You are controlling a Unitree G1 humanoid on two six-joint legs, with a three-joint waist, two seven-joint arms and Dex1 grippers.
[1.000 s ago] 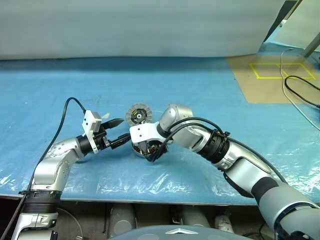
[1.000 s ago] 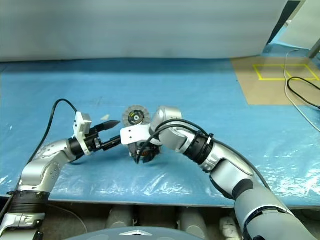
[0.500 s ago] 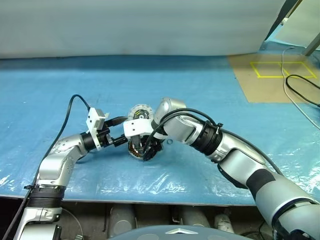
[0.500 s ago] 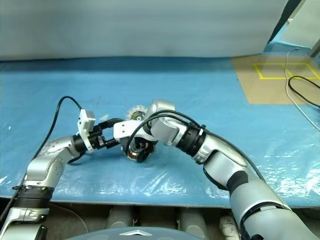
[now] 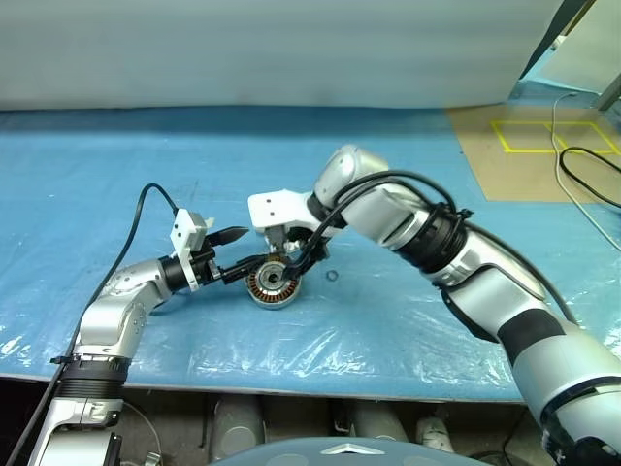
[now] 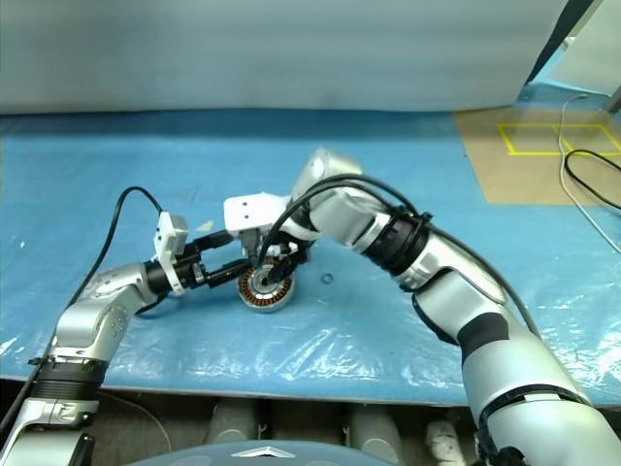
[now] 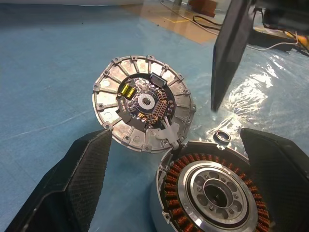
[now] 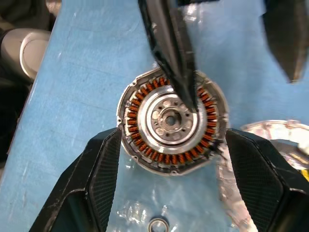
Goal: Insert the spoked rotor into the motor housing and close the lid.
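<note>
Where cables (image 5: 582,165) trail, blue sheeting (image 5: 146,155) spreads.

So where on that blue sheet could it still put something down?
The blue sheet is bare behind the parts up to the grey wall, and off to the right toward the brown mat. It is crowded mid-sheet: both tools flank the motor housing, with a tiny dark ring beside it.
</note>
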